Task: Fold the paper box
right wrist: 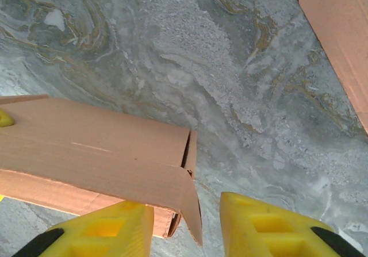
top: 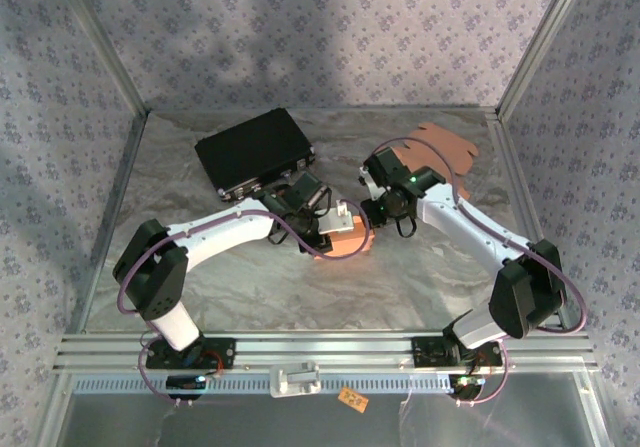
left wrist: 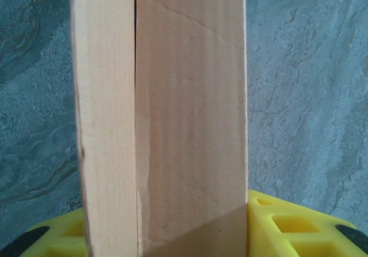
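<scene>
The partly folded tan paper box (top: 347, 239) lies mid-table between both arms. My left gripper (top: 322, 223) is shut on it. In the left wrist view the box's upright panels (left wrist: 184, 125) fill the space between the yellow fingers (left wrist: 287, 222), with a narrow seam running down the left side. My right gripper (top: 385, 207) is open at the box's right end. In the right wrist view the box (right wrist: 98, 148) lies left of my right gripper (right wrist: 185, 206), and a curled flap (right wrist: 192, 202) hangs in the gap, nearer the left finger (right wrist: 103, 231).
A black case (top: 255, 152) lies at the back left of the marbled table (top: 250, 287). A flat tan cardboard cut-out (top: 440, 147) lies at the back right, and its edge (right wrist: 339, 33) is in the right wrist view. Metal frame rails border the table.
</scene>
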### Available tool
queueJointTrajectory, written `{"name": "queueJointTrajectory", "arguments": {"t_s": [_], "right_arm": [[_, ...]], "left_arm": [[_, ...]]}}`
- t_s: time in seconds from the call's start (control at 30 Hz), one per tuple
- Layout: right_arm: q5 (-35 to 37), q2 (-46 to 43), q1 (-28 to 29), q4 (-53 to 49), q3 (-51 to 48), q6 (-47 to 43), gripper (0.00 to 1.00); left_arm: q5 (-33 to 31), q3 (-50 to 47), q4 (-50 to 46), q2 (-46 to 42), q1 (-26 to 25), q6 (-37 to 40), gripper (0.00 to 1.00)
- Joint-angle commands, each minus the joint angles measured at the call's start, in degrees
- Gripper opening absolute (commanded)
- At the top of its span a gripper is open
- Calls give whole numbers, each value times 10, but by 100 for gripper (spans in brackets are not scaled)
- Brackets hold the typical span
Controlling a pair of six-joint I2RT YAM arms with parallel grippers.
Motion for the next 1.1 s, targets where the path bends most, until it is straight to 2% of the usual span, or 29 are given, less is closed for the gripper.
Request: {"name": "queueJointTrajectory", "arguments": {"t_s": [0.0,0.2,0.67,1.07], "right_arm": [[-9,12,-5,-18,23,-8,28],[-8,7,-6,-23,16,-9,24],[10,-16,-3,-25,-11,-2,23],[14,-13,9,-32,6,25,2]], "left_arm": [[10,-5,-24,-7,5,-2,45],[11,-5,-25,-7,6,-3,45],[12,-6,-27,-6,6,-3,45],[11,0,-24,-3,8,-10,45]]}}
